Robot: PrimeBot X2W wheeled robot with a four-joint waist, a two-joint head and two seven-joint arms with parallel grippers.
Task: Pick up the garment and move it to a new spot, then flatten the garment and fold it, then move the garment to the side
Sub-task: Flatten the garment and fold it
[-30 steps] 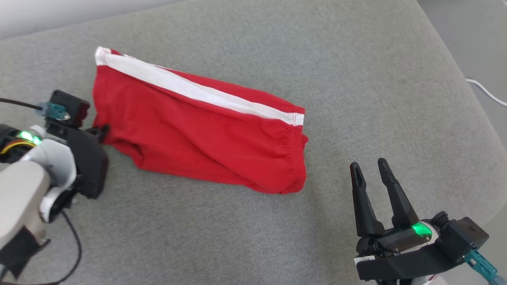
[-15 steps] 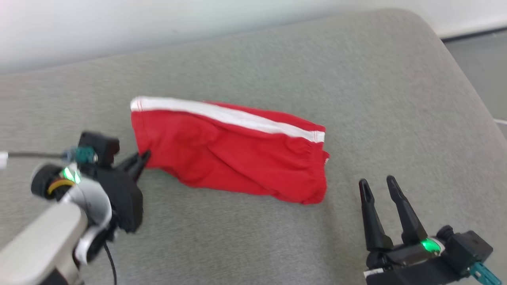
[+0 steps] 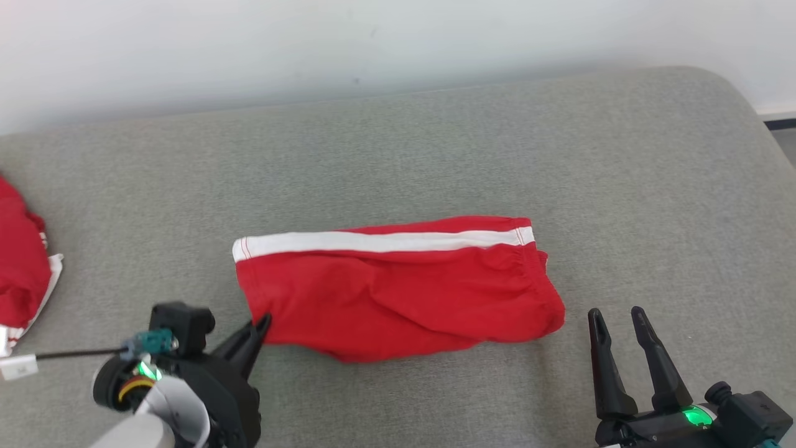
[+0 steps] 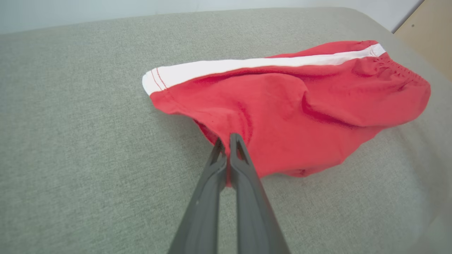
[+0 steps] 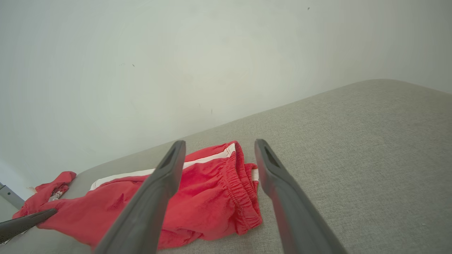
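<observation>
1. Left gripper (image 3: 260, 325) was pressed together, pinching the near-left corner of the shorts (image 3: 398, 292). Red cloth showed at its tips in the left wrist view.
2. From that pinch the shorts ran off to the robot's right. Their long axis lay left-right across the cushion (image 3: 435, 143), with the white stripe (image 3: 379, 241) along the far edge.
3. The waistband (image 3: 541, 274) was the right end and the leg hem the left end. The middle looked rumpled, not flat.
4. Right gripper (image 3: 617, 314) was spread and empty, near the waistband end on its near-right side, apart from the cloth.
5. Judged: each arm sat nearest its own end. Flattening likely calls for the right gripper to take the near waistband corner and pull along the axis against the left pinch.
6. A second red garment (image 3: 22, 267) lay well apart at the cushion's left edge.
</observation>
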